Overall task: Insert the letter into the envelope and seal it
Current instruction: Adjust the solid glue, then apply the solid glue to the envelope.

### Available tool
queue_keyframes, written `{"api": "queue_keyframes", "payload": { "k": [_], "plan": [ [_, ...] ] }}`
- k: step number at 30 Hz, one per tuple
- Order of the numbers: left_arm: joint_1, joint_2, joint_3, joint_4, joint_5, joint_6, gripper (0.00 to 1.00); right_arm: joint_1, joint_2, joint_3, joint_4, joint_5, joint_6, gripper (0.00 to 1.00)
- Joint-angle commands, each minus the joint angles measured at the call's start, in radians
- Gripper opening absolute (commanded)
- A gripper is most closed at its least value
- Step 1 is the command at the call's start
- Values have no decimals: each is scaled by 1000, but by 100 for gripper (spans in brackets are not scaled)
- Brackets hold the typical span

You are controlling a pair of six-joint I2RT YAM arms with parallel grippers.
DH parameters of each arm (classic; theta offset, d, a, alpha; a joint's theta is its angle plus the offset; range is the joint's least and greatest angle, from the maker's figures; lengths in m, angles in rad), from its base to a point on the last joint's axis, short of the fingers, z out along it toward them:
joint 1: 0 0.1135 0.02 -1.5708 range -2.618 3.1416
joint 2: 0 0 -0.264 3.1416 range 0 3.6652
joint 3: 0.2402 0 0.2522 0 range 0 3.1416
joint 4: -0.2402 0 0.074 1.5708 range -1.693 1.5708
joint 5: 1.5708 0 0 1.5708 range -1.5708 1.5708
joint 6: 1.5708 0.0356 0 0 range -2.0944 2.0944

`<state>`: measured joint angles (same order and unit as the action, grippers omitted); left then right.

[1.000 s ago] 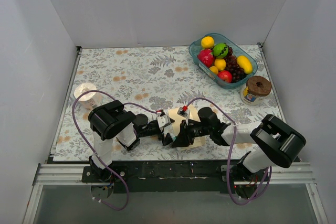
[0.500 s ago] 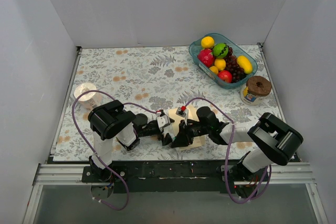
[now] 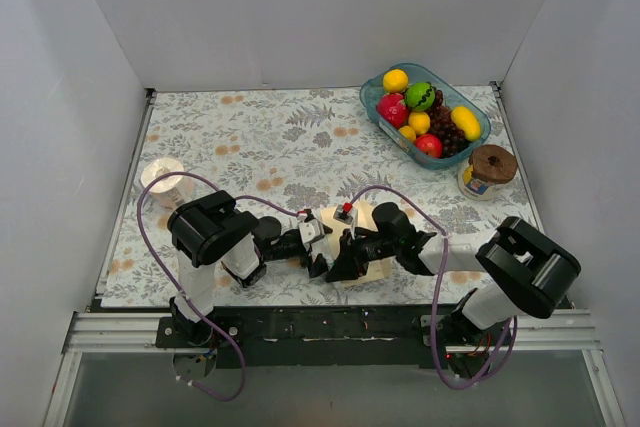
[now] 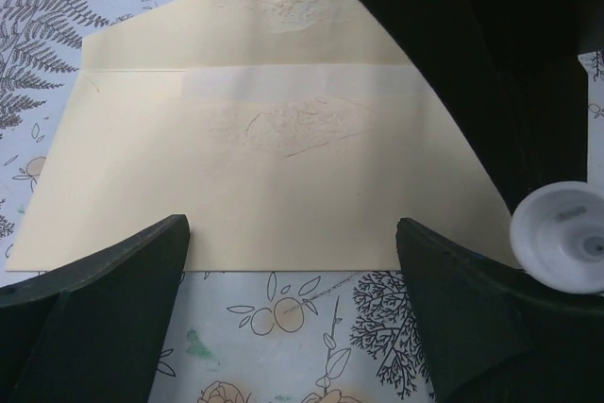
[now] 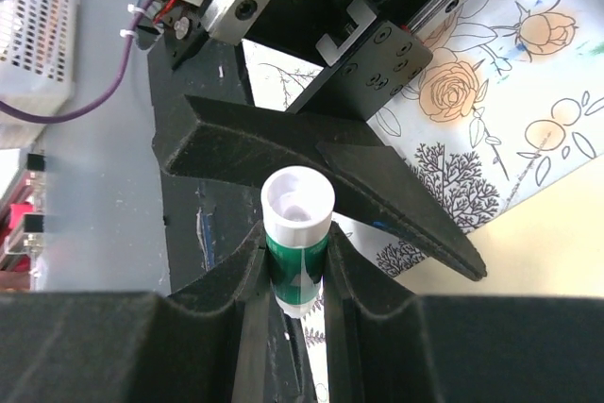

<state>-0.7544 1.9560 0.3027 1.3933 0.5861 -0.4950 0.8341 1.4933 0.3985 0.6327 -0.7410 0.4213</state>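
The left claw point(image 3: 317, 265) and right claw point(image 3: 338, 265) meet over the envelope point(image 3: 366, 213).

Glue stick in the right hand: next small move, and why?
Probably bring the glue stick, clamped in the right hand, over to the open flap of the envelope: the flap lies unfolded and the left hand hovers open at the near edge.

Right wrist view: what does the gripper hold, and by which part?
The right gripper holds a glue stick by its green body; its white end sticks out.
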Motion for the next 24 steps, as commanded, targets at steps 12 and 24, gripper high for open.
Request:
{"api": "queue_keyframes", "payload": {
  "k": [12, 24],
  "plan": [
    [-13, 23, 6, 55, -78, 50, 91, -55, -425, -52, -119, 625, -174, 1],
    [4, 14, -19, 45, -154, 43, 89, -67, -289, -113, 240, 879, -228, 1]
  ]
}}
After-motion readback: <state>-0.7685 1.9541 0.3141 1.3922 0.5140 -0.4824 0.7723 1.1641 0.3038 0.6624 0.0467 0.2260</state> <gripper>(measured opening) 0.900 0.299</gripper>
